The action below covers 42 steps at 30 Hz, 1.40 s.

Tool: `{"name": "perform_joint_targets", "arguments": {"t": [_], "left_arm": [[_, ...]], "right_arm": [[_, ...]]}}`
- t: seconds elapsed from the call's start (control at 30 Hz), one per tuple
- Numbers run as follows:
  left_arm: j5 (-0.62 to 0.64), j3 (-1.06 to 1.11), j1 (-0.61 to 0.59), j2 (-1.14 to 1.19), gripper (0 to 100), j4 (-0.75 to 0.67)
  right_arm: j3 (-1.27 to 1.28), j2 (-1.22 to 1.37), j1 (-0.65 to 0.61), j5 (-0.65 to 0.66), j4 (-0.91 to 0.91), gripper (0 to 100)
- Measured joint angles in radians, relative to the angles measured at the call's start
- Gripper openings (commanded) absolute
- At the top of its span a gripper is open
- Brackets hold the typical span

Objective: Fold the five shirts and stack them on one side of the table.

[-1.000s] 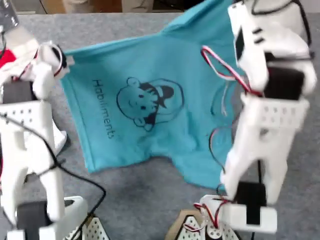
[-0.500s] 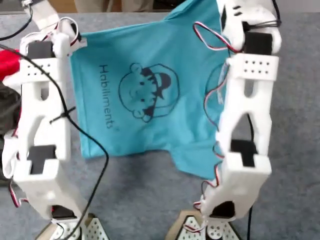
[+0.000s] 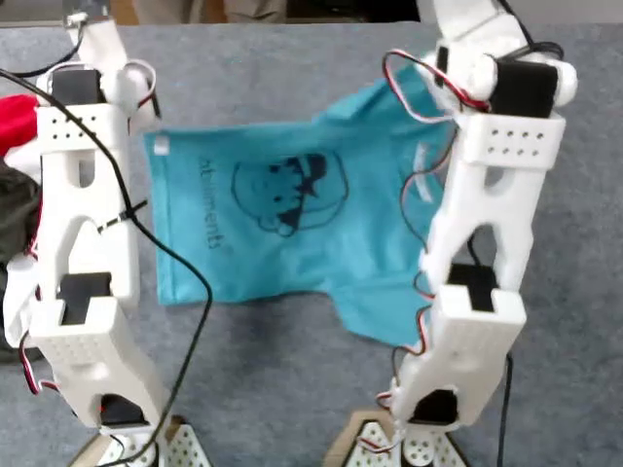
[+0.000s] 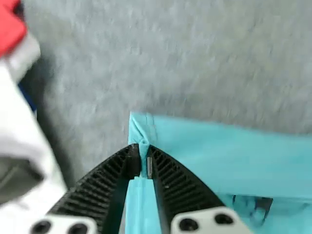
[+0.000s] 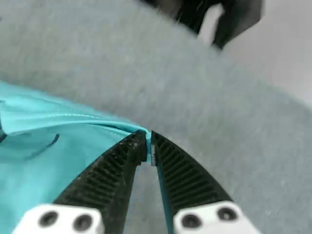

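A teal shirt (image 3: 282,224) with a dark cartoon print lies spread on the grey table between the two arms. My left gripper (image 4: 143,163) is shut on the shirt's far left corner (image 4: 139,131), seen in the high view under the left arm's head (image 3: 146,146). My right gripper (image 5: 148,144) is shut on the shirt's far right edge (image 5: 73,119); in the high view the right arm (image 3: 487,195) covers that spot. The shirt's near edge rests on the table, with a sleeve (image 3: 380,316) hanging toward the arm bases.
A pile of other clothes, red (image 3: 18,117) and dark (image 3: 15,233), lies at the table's left edge; in the left wrist view, red and white cloth (image 4: 14,73) sits beside the gripper. Bare grey table (image 3: 273,389) lies in front of the shirt.
Both arms have moved down toward the table, lowering the shirt's far edge with them. The shirt now lies flatter and its print looks foreshortened.
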Motion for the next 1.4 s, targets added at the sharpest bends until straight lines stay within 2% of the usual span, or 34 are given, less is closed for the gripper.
{"name": "perform_joint_targets", "arguments": {"t": [0.13,0.23,0.5,0.73,0.9,1.13,1.4], "left_arm": [[0.003,-0.002,0.037,0.0,2,0.157],[0.018,-0.002,0.074,-0.011,2,0.241],[0.032,0.091,0.075,-0.14,2,0.259],[0.023,0.331,0.078,-0.206,2,0.203],[-0.002,0.578,0.089,-0.324,2,0.103],[-0.009,0.925,0.104,-0.486,2,-0.055],[-0.009,1.069,0.072,-0.505,2,-0.164]], "right_arm": [[-0.015,-0.006,0.015,-0.028,0.054,0.4],[0.083,-0.074,0.026,-0.043,0.055,0.4],[0.655,-0.473,0.023,-0.044,0.012,0.4],[1.149,-0.783,0.078,-0.043,-0.163,0.4],[1.441,-0.928,0.135,-0.012,-0.245,0.4],[1.699,-1.132,0.196,0.057,-0.275,0.4],[1.907,-1.332,0.203,0.117,-0.264,0.4]]}}
